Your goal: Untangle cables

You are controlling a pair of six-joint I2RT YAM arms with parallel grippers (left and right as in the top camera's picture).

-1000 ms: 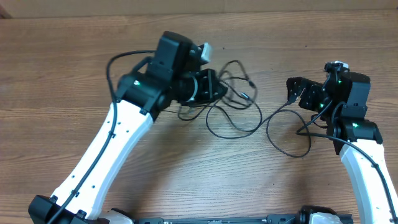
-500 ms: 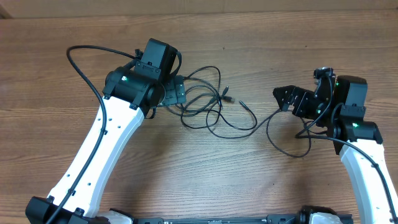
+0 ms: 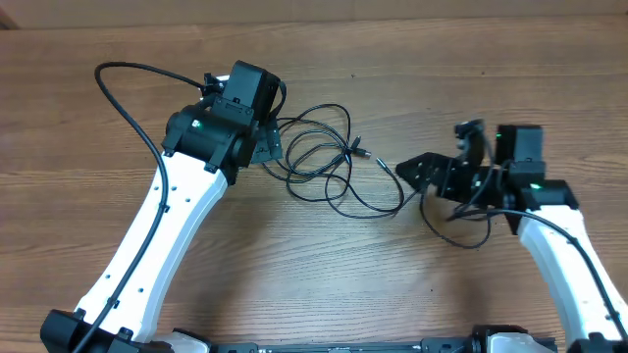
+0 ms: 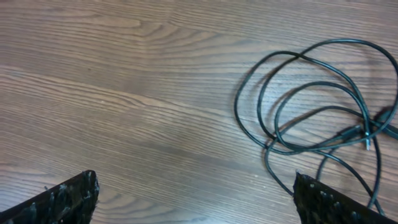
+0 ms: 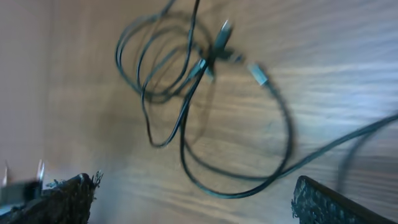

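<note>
- We are logging the left gripper (image 3: 267, 145) as standing wide. Its fingertips (image 4: 65, 198) are showing at the two lower corners of the left wrist view, with only bare table (image 4: 124, 93) between them, and it is holding nothing.
- The cables (image 3: 345, 155) are lying loose on the wood ahead of the left gripper, off toward the right side of its wrist view.
- From overhead, the nearest loops are sitting just beside the left gripper's tips. We cannot tell whether they are touching.
- Several thin black loops are overlapping in one tangle. A small plug (image 3: 360, 150) is sticking out on the side facing the right gripper.
- The right gripper (image 3: 417, 172) is standing wide too and holding nothing. It is pointing toward the tangle.
- The right wrist view is coming through blurred. Even so, we are making out the loops lying ahead of that gripper, well beyond its tips.
- One long strand is curving out of the tangle and running toward the right gripper. From overhead it is passing under or just beside the fingers, and we cannot tell which.
- Overall, the tangle is lying between the two grippers, nearer the left one.
</note>
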